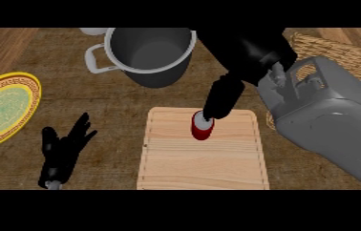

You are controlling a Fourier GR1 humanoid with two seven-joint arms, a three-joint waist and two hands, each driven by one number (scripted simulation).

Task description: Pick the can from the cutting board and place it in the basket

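Nearby, pot (150, 53) behind can (202, 128).

The brown counter (99, 94) carries a wooden cutting board (204, 163) at the middle of its near edge, a grey pot (152, 53) at the far edge, a yellow-rimmed plate (15, 103) at the left edge, and a wicker basket (317, 46) in the far right corner.

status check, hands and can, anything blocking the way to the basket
Right hand over the can, grip not discernible. Left hand open, resting at lower left. Can upright on cutting board. Basket at right, partly behind forearm.
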